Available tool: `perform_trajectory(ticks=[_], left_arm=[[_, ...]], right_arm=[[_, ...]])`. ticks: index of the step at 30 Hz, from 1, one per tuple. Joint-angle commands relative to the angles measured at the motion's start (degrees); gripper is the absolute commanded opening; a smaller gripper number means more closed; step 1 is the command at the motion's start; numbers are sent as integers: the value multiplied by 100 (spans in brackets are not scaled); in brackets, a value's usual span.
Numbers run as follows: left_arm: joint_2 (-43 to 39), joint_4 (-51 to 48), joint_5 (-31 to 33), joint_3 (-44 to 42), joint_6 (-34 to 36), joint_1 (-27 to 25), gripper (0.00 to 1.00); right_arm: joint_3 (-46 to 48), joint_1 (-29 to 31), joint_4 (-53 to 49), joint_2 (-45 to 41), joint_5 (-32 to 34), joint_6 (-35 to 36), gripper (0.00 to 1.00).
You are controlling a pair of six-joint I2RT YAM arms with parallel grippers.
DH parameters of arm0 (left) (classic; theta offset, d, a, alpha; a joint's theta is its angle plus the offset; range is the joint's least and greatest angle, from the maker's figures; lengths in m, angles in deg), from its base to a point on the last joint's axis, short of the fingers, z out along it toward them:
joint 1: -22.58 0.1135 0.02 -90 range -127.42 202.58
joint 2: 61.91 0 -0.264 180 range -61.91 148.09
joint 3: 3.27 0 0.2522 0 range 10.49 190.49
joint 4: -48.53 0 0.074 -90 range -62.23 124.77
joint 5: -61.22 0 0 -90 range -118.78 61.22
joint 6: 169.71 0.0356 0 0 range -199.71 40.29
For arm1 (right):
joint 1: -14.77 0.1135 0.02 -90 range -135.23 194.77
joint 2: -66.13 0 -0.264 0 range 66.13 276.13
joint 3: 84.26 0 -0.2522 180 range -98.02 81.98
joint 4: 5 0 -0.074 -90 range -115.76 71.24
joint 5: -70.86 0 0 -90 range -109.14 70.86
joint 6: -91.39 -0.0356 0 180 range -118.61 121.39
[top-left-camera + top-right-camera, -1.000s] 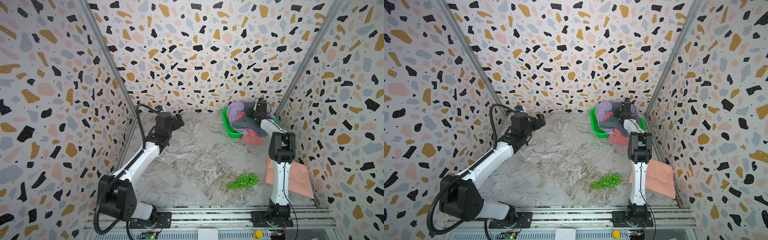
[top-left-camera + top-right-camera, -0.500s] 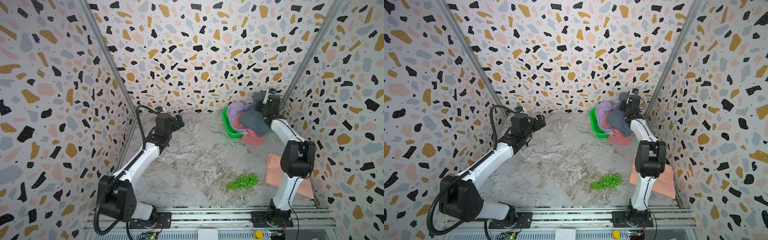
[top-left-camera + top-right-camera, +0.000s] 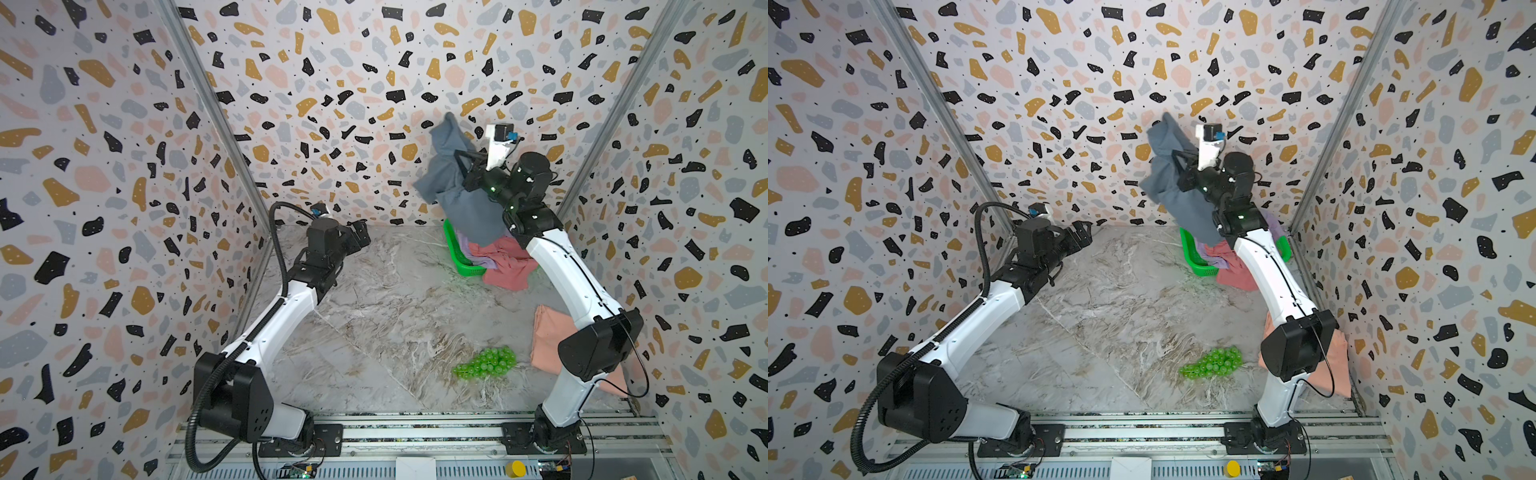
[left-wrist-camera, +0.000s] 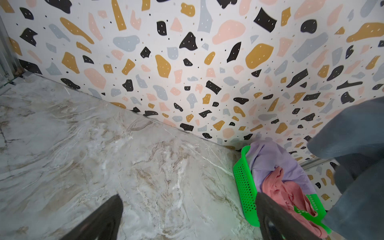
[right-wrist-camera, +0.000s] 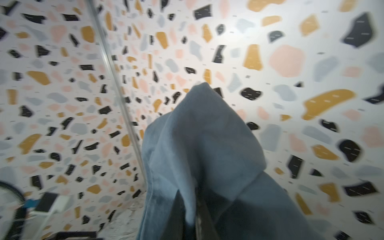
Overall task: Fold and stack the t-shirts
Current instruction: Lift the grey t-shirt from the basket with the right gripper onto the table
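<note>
Lifting the slate grey t-shirt (image 3: 461,208) out of the green basket (image 3: 455,249) looked to be the step in hand. The right gripper (image 3: 460,166) was clamped on a bunched fold of it, high above the 1 o'clock corner of the table (image 3: 374,311). The cloth hung in a crumpled drape, its lower hem reaching down to the heap in the basket; whether it touched could not be told. The lilac t-shirt (image 4: 270,162) and the rose pink t-shirt (image 3: 507,266) lay tangled in the basket, the pink one spilling over the rim toward 4 o'clock. The salmon t-shirt (image 3: 548,332) lay flat at 4 o'clock, with the grapes (image 3: 486,361) just beside it at 5 o'clock. The left gripper (image 3: 359,239) hovered at 11 o'clock with its jaws wide apart, holding nothing.

To do this well, the grey shirt probably needed raising until its hem was free of the other cloth, so that nothing was dragged out with it. It could then be carried to the bare middle of the table. The grip was on a wad, not an edge, so the left gripper would likely have to catch a hanging corner to spread the shirt flat before any fold.
</note>
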Motion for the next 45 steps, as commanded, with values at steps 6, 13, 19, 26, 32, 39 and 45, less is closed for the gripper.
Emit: perform_trajectory(ticks=[6, 13, 19, 26, 32, 39, 45], left_arm=[[-1271, -420, 350, -44, 421, 369, 99], [-1569, -837, 383, -810, 285, 411, 99], [-720, -1159, -401, -1015, 460, 79, 100], [214, -1800, -1152, -926, 1329, -954, 91], [1085, -2009, -1397, -500, 1896, -1642, 90], [1967, -1930, -1344, 85, 2263, -2357, 88], [2717, -1876, -1047, 686, 2209, -2822, 79]], right_arm=[[1218, 14, 428, -50, -47, -915, 63], [1215, -91, -2016, 1020, -536, 14, 99], [2352, -84, -2562, 414, 260, 314, 98], [4449, 225, -2141, -858, -36, 368, 94], [5597, 454, -1748, -1323, 206, 123, 89], [6356, 454, -1681, -1993, 682, -98, 92], [6962, 449, -1691, -2622, 1029, -279, 92]])
